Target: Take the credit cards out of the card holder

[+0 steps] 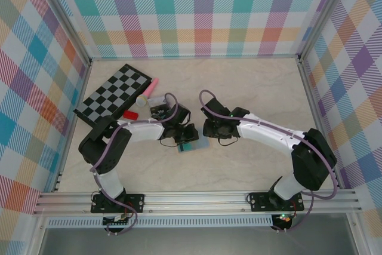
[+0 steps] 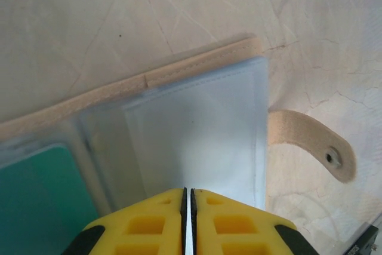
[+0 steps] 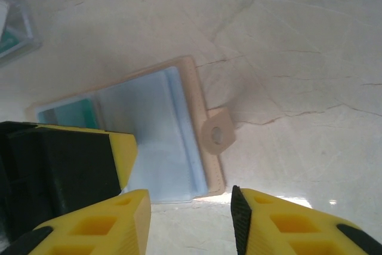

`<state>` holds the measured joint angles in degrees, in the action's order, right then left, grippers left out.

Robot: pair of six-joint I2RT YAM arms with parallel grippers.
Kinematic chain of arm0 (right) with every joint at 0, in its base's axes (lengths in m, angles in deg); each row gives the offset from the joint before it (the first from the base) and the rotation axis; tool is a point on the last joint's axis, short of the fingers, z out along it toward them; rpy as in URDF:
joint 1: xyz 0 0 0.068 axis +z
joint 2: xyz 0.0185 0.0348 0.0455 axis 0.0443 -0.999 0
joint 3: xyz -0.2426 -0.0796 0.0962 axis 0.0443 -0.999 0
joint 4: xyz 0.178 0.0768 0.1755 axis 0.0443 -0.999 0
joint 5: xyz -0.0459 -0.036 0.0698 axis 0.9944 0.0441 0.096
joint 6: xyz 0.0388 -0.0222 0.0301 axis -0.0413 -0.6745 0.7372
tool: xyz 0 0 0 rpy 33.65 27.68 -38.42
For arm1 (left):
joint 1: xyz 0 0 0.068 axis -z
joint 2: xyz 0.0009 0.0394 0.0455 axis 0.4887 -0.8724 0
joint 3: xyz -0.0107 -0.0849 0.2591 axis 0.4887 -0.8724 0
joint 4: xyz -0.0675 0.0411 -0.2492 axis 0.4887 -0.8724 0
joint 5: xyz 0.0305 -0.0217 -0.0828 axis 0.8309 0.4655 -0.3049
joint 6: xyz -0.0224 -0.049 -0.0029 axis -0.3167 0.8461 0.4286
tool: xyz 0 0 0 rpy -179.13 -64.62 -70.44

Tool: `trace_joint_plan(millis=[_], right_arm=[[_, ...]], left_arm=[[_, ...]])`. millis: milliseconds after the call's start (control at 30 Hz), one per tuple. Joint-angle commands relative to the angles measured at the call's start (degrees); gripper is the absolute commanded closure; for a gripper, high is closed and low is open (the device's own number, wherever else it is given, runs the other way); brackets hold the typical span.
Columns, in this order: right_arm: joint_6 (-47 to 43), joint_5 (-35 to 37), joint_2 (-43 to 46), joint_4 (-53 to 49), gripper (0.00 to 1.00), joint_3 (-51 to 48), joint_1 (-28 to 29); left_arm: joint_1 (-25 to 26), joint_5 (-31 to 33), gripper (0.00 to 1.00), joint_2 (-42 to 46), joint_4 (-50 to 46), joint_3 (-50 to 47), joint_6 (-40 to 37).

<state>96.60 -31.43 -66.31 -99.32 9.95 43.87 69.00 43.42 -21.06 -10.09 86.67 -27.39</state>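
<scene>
Your left gripper [image 2: 188,207] has its yellow fingers pressed together at the near edge of the open card holder [image 2: 197,129]; whether they pinch the blue panel cannot be told. Your right gripper [image 3: 191,222] is spread wide just short of the holder, touching nothing. A teal card [image 2: 36,195] sits in a sleeve. The holder lies mid-table on the pale marbled table [image 1: 256,88], plaid walls [image 1: 197,10] behind. Both arms bend inward.

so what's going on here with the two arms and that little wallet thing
Two robot arms are working on a tan card holder that lies open on the table. The left gripper is shut, its tips at the edge of a light-blue inner panel; whether it pinches the panel is unclear. The right gripper is open, just off the side of the holder with the snap tab. A teal card sits in its pocket, not yet taken out.
</scene>
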Motion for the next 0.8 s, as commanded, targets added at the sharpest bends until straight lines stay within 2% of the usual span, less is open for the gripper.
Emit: trace_joint_plan(millis=[0,167,367,533,767], right_arm=[[-3.0,-6.8,-1.4,4.2,0.62,0.5,-0.4],[-6.2,-16.2,-6.1,8.2,0.7,2.7,-0.4],[-8.5,-22.2,-13.4,9.6,0.74,6.4,-0.4],[-10.2,-23.3,-18.3,10.1,0.79,8.7,-0.4],[-11.3,-24.3,-21.9,8.7,0.79,10.7,-2.0]], left_arm=[[-0.1,2.3,0.85,6.6,-3.8,-0.7,-0.9],[-3.6,5.6,0.85,11.6,-7.2,-4.6,-1.3],[-8.4,6.2,0.86,16.5,-6.7,-11.7,-0.2],[-10.3,3.7,0.88,18.6,-3.4,-15.7,1.2],[-10.3,0.1,0.89,17.8,0.2,-15.6,1.4]])
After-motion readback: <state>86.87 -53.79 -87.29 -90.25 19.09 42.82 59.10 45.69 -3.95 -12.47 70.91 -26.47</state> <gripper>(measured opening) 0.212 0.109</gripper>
